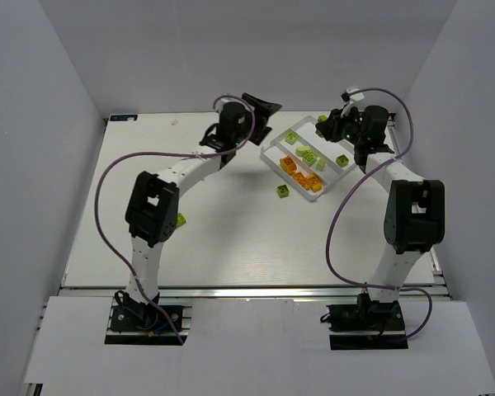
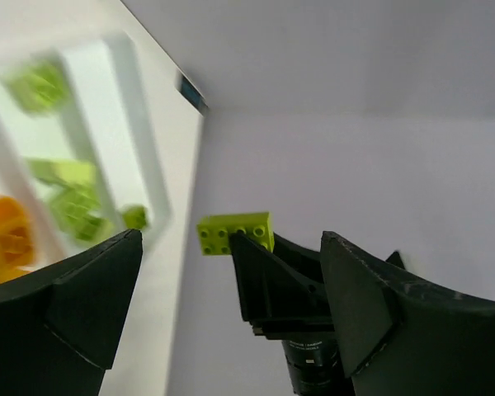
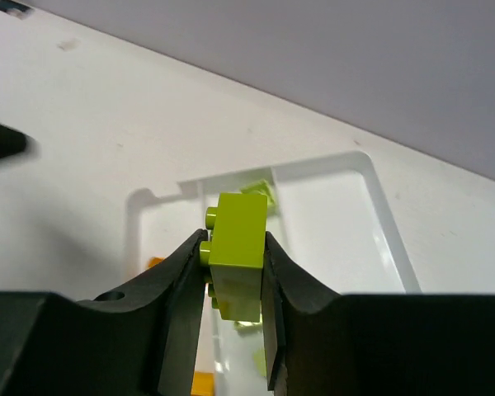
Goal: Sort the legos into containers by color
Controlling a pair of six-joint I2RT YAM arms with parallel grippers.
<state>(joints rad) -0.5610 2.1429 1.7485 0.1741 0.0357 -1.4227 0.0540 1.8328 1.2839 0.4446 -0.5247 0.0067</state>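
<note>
My right gripper is shut on a lime green lego and holds it above the white tray. In the top view this gripper hangs over the tray's far end. My left gripper is wide open and empty, just left of the tray. Its wrist view looks between its fingers at that held green lego. Green legos lie in the tray's middle compartment and yellow-orange ones in its near one.
One loose green lego lies on the table just in front of the tray. Another green one lies beside the left arm's elbow. A further green lego sits at the tray's right side. White walls enclose the table.
</note>
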